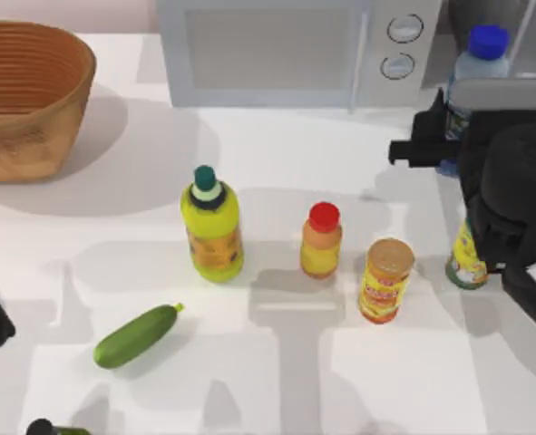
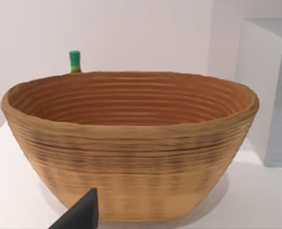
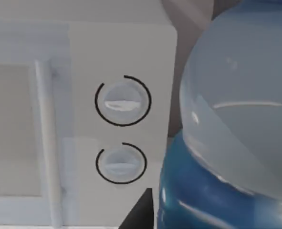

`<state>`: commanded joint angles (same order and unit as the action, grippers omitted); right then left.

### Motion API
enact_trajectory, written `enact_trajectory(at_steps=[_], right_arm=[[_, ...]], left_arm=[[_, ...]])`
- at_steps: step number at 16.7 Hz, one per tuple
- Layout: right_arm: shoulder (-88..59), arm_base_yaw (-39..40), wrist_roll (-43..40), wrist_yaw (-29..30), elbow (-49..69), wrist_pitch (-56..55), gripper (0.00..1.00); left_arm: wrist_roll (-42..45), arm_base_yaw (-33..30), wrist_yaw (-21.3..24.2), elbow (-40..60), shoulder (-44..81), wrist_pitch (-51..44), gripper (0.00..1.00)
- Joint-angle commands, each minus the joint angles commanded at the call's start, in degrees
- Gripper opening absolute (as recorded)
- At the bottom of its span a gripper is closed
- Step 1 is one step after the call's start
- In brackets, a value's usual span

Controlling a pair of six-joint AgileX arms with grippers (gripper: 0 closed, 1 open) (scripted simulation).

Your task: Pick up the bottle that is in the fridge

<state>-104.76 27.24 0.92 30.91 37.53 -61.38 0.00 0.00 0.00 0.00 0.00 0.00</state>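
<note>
- The bottle (image 1: 479,62), with its round blue cap and pale see-through body, stands upright at the back right of the counter (image 1: 358,381), just to the right of the microwave (image 1: 295,50), at the spot where the grey fridge (image 1: 508,91) edge shows.
- In the right wrist view the bottle (image 3: 236,119) looms very close, its clear shoulder above a blue lower band, with the microwave's two dials (image 3: 122,101) just beside it.
- The right gripper (image 1: 422,145) sits right against the bottle's lower body, on its front side, and the dark arm behind it covers part of the bottle.
- Whether the jaws are apart or clamped on the bottle I cannot tell; a dark finger tip (image 3: 141,212) shows near the blue band, but no contact is plain.
- Progress, as I judge it: the reach to the bottle looks done, while a firm hold and the lift away from the fridge are left.
- Farther from the microwave, toward the front, stand a yellow can (image 1: 387,281), a small orange bottle (image 1: 322,240) and a yellow-green bottle (image 1: 213,227), with a cucumber (image 1: 136,335) lying near them.
- The left gripper (image 2: 83,214) is parked at the counter's left edge, facing the wicker basket (image 1: 23,100); its jaws' state cannot be told.
</note>
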Motion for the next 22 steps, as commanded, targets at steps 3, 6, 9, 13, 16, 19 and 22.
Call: enact_trajectory(at_steps=[3,6,9,13,16,19,22], right_arm=[[-7.96,3.92,-0.36,2.53,3.54,-7.02,0.00],[-11.38,5.91,-0.61,3.69,5.43,-10.72,0.00],[-11.54,6.02,-0.62,3.75,5.54,-10.93,0.00],[-11.41,4.96,0.03,4.04,6.05,-11.69,0.00],[-13.50,1.78,1.45,4.92,9.13,-14.74,0.00],[-18.77,-0.41,1.54,3.77,12.69,-14.57,0.00],[-23.47,0.61,0.01,0.56,16.68,-12.64,0.00]], left_arm=[[0.00,0.00,0.00,0.00,0.00,0.00,1.00],[0.00,0.00,0.00,0.00,0.00,0.00,1.00],[0.00,0.00,0.00,0.00,0.00,0.00,1.00],[0.00,0.00,0.00,0.00,0.00,0.00,1.00],[0.00,0.00,0.00,0.00,0.00,0.00,1.00],[0.00,0.00,0.00,0.00,0.00,0.00,1.00],[0.00,0.00,0.00,0.00,0.00,0.00,1.00]])
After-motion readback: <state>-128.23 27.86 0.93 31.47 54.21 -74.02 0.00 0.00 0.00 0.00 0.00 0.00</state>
